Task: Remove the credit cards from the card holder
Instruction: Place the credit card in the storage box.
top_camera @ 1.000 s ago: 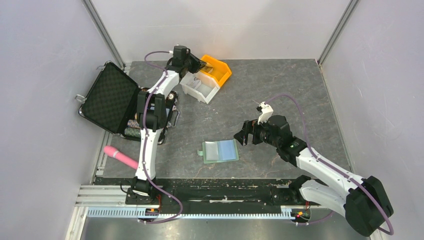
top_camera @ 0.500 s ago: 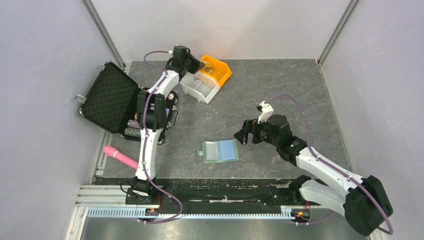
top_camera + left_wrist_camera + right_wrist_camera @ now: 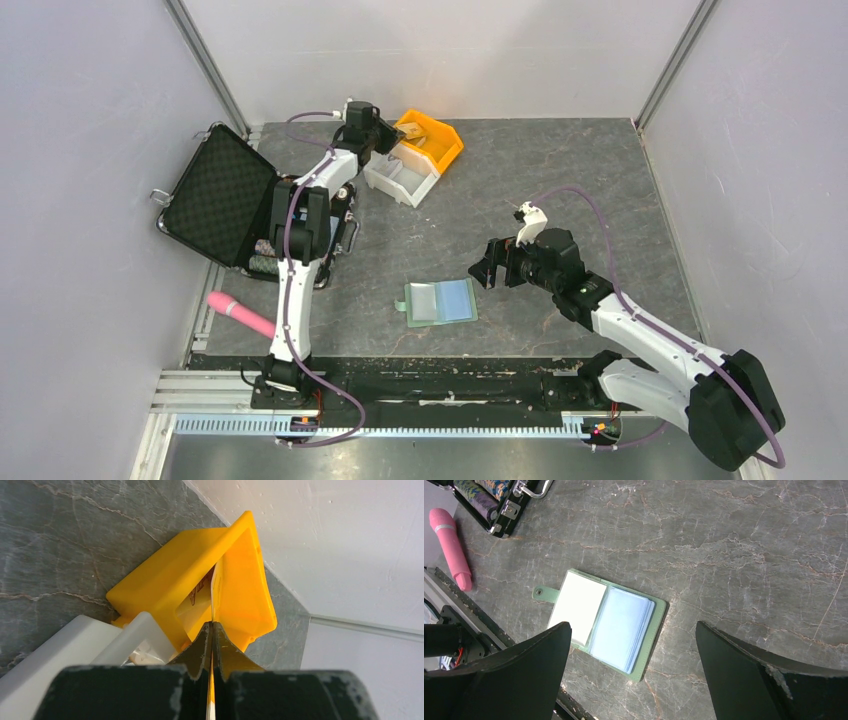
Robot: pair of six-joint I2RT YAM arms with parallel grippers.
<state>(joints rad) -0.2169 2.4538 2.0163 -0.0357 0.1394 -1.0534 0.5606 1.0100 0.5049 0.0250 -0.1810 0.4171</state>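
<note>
Between left jaws, card (image 3: 212, 595) edge-on.

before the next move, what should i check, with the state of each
1. Left pincer shut: ok.
2. Card in the yellow bin free of that pincer: cannot tell.
3. Right pincer open, above the holder: ok.
4. Holder lying open and flat on the table: ok.
5. Holder emptied: not ok, a bluish stack sits in one panel.
</note>
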